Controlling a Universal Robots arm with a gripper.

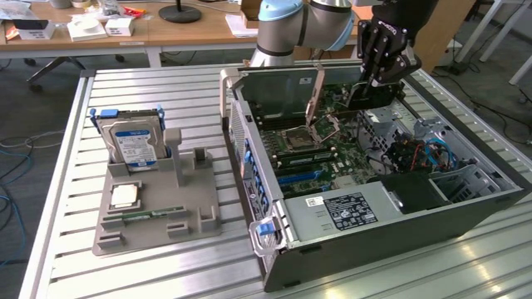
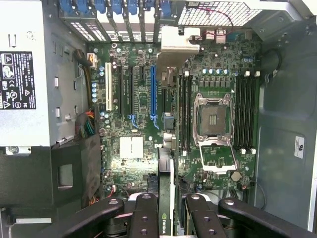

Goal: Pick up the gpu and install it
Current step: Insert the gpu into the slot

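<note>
Table (image 1: 149,274): slatted metal surface carrying a grey holder and an open computer case.
Computer case (image 1: 399,240): lies on its side at the exterior view's right, side panel off, inside exposed.
Motherboard (image 1: 332,149): green, covers the case floor; its processor socket (image 1: 301,138) stands open.
Power supply (image 1: 349,212): silver box with a black label, at the case's near end.
Holder (image 1: 195,218): grey moulded tray beside the case.
Hard drive (image 1: 133,143): blue and silver, upright in the holder.
Processor chip (image 1: 124,196): flat in a square recess.
Memory stick (image 1: 154,215): narrow, green, just beside the chip.
Desk (image 1: 191,31): wooden, behind the table, holding white boxes (image 1: 87,28).

Silver arm (image 1: 329,28), blue caps (image 1: 278,12); black tool (image 1: 379,85)
</note>
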